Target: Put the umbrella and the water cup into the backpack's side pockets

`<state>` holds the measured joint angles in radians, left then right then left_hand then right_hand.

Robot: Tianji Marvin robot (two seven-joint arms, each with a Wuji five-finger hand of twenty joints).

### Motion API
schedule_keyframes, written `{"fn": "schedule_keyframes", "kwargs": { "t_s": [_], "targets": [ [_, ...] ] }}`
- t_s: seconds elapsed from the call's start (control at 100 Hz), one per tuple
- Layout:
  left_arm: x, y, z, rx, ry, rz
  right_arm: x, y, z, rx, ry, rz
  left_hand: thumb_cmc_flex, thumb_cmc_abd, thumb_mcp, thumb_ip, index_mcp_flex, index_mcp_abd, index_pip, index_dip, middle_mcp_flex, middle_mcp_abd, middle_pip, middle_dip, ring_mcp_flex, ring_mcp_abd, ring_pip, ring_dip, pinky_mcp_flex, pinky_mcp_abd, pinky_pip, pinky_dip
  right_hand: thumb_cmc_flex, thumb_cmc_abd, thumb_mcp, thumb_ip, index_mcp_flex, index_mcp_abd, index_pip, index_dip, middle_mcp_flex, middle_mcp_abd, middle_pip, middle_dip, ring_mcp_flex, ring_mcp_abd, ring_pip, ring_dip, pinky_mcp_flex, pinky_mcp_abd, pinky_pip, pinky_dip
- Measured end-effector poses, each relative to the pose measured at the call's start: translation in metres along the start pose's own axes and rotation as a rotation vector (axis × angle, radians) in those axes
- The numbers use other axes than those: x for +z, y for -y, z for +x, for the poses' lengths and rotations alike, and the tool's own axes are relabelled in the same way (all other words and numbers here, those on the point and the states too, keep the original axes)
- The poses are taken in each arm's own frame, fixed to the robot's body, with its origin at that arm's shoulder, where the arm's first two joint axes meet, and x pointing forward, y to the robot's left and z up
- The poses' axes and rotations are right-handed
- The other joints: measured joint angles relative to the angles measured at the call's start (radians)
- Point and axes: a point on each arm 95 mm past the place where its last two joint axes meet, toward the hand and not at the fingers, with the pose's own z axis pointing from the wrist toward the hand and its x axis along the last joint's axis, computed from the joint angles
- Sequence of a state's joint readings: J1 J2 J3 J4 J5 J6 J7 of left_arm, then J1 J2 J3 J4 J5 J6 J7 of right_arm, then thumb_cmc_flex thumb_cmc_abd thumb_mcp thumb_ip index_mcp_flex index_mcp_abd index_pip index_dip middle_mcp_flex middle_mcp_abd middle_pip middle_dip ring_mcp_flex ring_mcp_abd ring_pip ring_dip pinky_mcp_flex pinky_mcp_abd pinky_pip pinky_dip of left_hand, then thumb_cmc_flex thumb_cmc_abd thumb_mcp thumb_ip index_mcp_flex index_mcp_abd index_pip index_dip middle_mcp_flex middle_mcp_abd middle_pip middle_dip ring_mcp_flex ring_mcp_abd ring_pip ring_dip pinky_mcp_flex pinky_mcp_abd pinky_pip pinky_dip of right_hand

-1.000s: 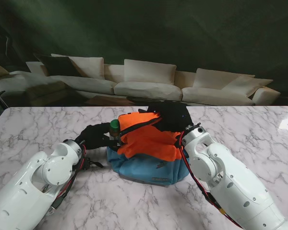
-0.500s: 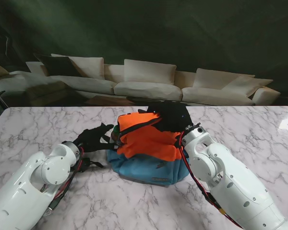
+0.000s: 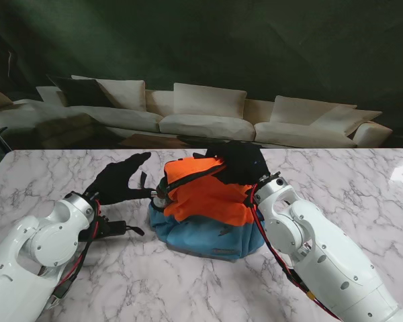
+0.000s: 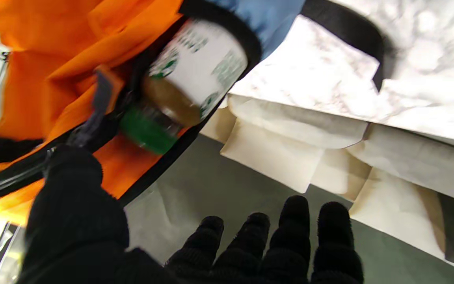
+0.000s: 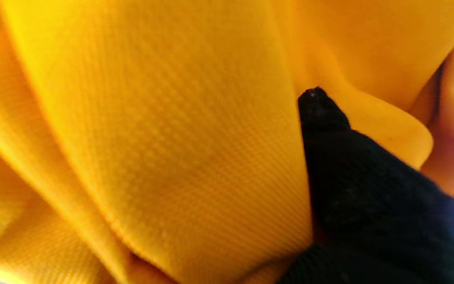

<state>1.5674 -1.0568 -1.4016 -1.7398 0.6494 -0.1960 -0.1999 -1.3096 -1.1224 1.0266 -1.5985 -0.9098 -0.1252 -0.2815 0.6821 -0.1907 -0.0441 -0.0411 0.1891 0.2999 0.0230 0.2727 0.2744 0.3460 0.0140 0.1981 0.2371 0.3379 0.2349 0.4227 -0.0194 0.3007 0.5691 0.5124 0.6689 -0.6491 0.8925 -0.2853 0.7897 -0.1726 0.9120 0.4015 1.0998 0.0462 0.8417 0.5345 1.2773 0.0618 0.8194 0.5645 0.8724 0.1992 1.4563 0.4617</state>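
Note:
The orange and blue backpack (image 3: 208, 204) stands mid-table. A water bottle (image 4: 195, 71) with a white label and green cap (image 4: 144, 132) sits tilted in the black-rimmed side pocket (image 4: 246, 43) on the backpack's left; in the stand view only its top (image 3: 160, 199) shows. My left hand (image 3: 117, 180) hovers open just left of it, fingers (image 4: 290, 236) spread and holding nothing. My right hand (image 3: 238, 161) lies on the backpack's top, a finger (image 5: 329, 130) pressed into the orange fabric (image 5: 152, 118). A black folded umbrella lies on the table by my left forearm.
The marble table (image 3: 363, 181) stretches to both sides of the backpack. The umbrella's black strap (image 4: 349, 31) lies on it near the pocket. Beyond the far edge stands a white sofa (image 3: 208, 114).
My left hand let go of the bottle, which sank into the side pocket. The hand opened, lifted and drew back to the left. The right arm stayed put.

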Motion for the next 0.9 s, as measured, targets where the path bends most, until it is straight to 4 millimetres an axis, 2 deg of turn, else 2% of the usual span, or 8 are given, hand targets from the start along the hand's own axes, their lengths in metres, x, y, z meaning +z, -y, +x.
{"fn": "schedule_keyframes", "kwargs": {
  "t_s": [0.08, 0.15, 0.36, 0.4, 0.58, 0.63, 0.69, 0.9],
  "targets": [
    [-0.004, 0.01, 0.01, 0.01, -0.047, 0.003, 0.001, 0.0, 0.0, -0.002, 0.001, 0.003, -0.015, 0.0, 0.001, 0.0, -0.002, -0.001, -0.014, -0.02, -0.025, 0.001, -0.006, -0.03, 0.0, 0.009, -0.009, -0.014, 0.001, 0.0, -0.001, -0.022, 0.0, 0.0, 0.0, 0.0, 0.0, 0.0, 0.0, 0.0, 0.0, 0.0, 0.0, 0.0, 0.0, 0.0, 0.0, 0.0, 0.0, 0.0, 0.0, 0.0],
    [-0.006, 0.017, 0.019, 0.037, -0.1, -0.005, 0.002, 0.0, -0.001, -0.004, 0.002, 0.005, -0.058, -0.002, 0.011, 0.0, -0.003, -0.026, -0.021, -0.047, -0.048, -0.001, -0.014, -0.052, -0.015, 0.025, -0.036, -0.044, 0.013, 0.008, -0.038, -0.057, 0.0, 0.0, 0.0, 0.0, 0.0, 0.0, 0.0, 0.0, 0.0, 0.0, 0.0, 0.0, 0.0, 0.0, 0.0, 0.0, -0.001, 0.0, 0.0, 0.0],
    [-0.003, 0.029, 0.037, 0.061, -0.19, -0.006, 0.003, 0.0, -0.003, -0.007, 0.01, 0.005, -0.079, -0.048, 0.006, 0.0, -0.003, -0.038, -0.021, -0.023, -0.063, 0.0, -0.014, -0.052, -0.039, 0.037, -0.055, -0.089, 0.029, 0.013, -0.063, -0.091, 0.0, 0.001, 0.0, 0.0, -0.001, 0.0, 0.0, 0.0, 0.0, 0.0, 0.0, 0.0, 0.0, 0.0, 0.0, 0.0, -0.008, 0.0, 0.001, 0.0],
    [0.001, 0.03, 0.041, 0.069, -0.203, -0.015, 0.003, 0.0, -0.003, -0.008, 0.011, 0.005, -0.079, -0.067, 0.009, 0.0, -0.003, -0.034, -0.021, -0.022, -0.063, 0.01, -0.014, -0.052, -0.039, 0.038, -0.055, -0.09, 0.033, 0.013, -0.073, -0.092, 0.0, 0.001, 0.0, 0.0, -0.001, 0.0, 0.0, 0.0, 0.0, 0.001, 0.0, 0.0, 0.0, 0.0, 0.0, 0.0, -0.009, 0.0, 0.002, 0.0],
    [0.027, 0.028, 0.064, 0.092, -0.259, -0.06, 0.003, 0.0, -0.002, -0.008, 0.011, 0.005, -0.078, -0.094, 0.012, 0.0, -0.004, -0.027, -0.021, -0.021, -0.088, 0.011, -0.021, -0.07, -0.039, 0.038, -0.055, -0.091, 0.049, -0.001, -0.074, -0.092, 0.0, 0.001, 0.0, 0.0, -0.001, 0.0, 0.0, -0.003, 0.0, 0.001, 0.0, 0.0, 0.0, 0.0, 0.002, 0.0, -0.01, 0.0, 0.012, 0.0],
    [0.035, 0.027, 0.068, 0.082, -0.258, -0.073, 0.003, 0.0, -0.002, -0.005, 0.011, 0.006, -0.077, -0.123, 0.015, 0.0, -0.01, -0.037, -0.022, -0.021, -0.088, 0.012, -0.026, -0.078, -0.037, 0.038, -0.055, -0.091, 0.061, -0.001, -0.074, -0.092, 0.0, 0.001, 0.0, 0.0, -0.001, 0.0, 0.0, -0.003, 0.0, 0.001, 0.0, 0.0, 0.0, 0.0, 0.005, 0.0, -0.01, 0.0, 0.012, 0.0],
    [0.043, 0.024, 0.07, 0.082, -0.256, -0.087, 0.004, 0.001, -0.001, -0.001, 0.012, 0.008, -0.076, -0.145, 0.015, 0.0, -0.015, -0.038, -0.026, -0.036, -0.088, 0.012, -0.026, -0.1, -0.037, 0.038, -0.055, -0.091, 0.064, -0.001, -0.074, -0.092, 0.0, 0.001, 0.0, 0.0, -0.001, 0.0, 0.0, -0.003, 0.0, 0.002, 0.0, 0.0, 0.0, 0.0, 0.009, 0.0, -0.011, 0.0, 0.013, 0.0],
    [0.062, 0.018, 0.069, 0.103, -0.229, -0.115, 0.003, 0.0, 0.003, 0.005, -0.004, 0.018, -0.048, -0.155, 0.016, 0.0, -0.016, -0.038, -0.029, -0.066, -0.123, 0.013, -0.03, -0.119, -0.036, 0.038, -0.054, -0.091, 0.07, -0.011, -0.067, -0.101, 0.005, 0.001, 0.006, 0.0, -0.001, 0.023, 0.0, -0.011, 0.0, 0.005, 0.0, 0.0, 0.0, 0.001, 0.022, 0.0, -0.011, 0.001, 0.02, 0.0]
  ]
}}
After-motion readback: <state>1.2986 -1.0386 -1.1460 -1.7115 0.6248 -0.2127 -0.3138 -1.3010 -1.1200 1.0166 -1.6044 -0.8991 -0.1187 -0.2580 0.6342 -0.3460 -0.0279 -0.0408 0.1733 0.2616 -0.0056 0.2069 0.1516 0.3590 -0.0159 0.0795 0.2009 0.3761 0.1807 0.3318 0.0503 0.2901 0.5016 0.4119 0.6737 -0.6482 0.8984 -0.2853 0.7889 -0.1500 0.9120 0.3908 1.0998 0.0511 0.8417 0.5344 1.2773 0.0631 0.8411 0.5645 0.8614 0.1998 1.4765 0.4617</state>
